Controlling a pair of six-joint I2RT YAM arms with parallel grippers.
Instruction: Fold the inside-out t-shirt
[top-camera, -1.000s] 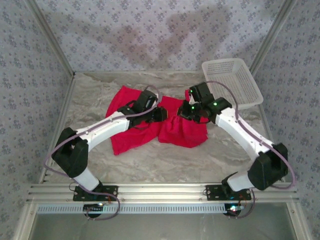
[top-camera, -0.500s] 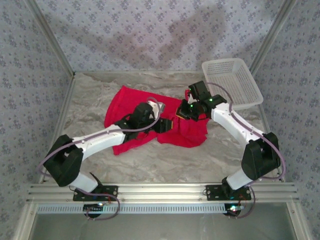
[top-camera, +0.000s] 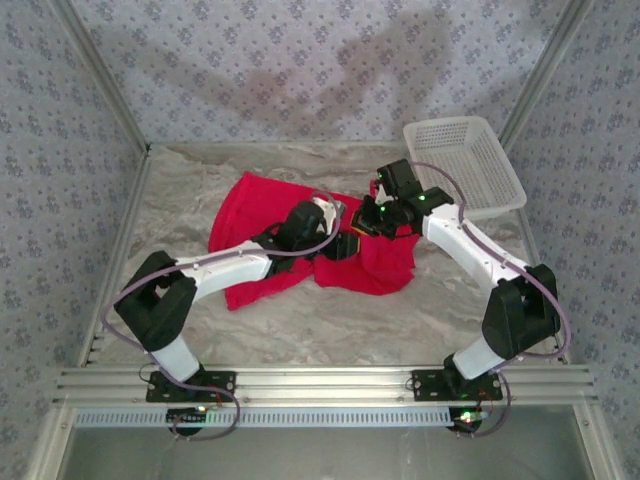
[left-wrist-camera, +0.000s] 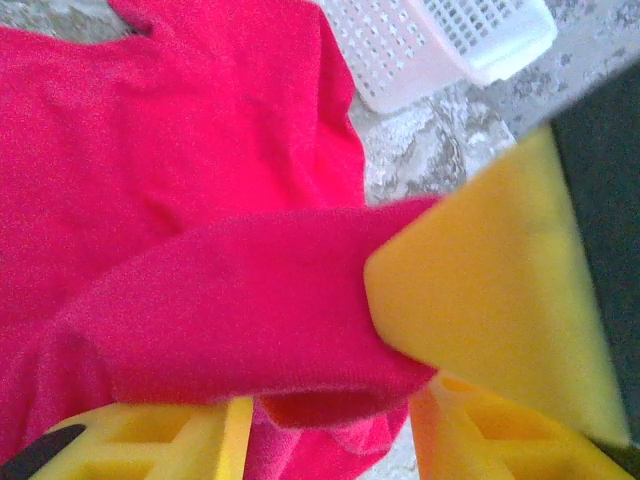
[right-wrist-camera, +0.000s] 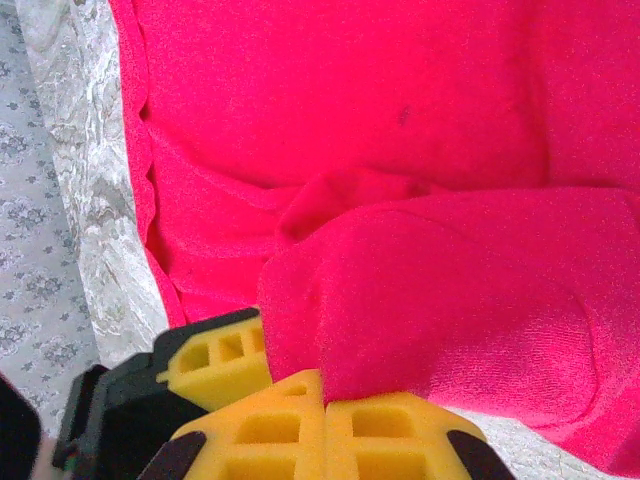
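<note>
change: left gripper (top-camera: 338, 246) now further right, close beside right gripper (top-camera: 364, 226) | claws: right pinched closed on cloth fold, left part open around a fold | red t-shirt (top-camera: 262, 200): rumpled, mid-table (top-camera: 330, 320) | task: fold likely just starting

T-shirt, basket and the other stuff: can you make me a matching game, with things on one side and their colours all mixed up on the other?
Things:
1. t-shirt
2. basket
3. gripper pads
4. table

Colours:
A. white
B. marbled grey
C. red
D. yellow

Pairs: 1-C, 2-A, 3-D, 4-B
</note>
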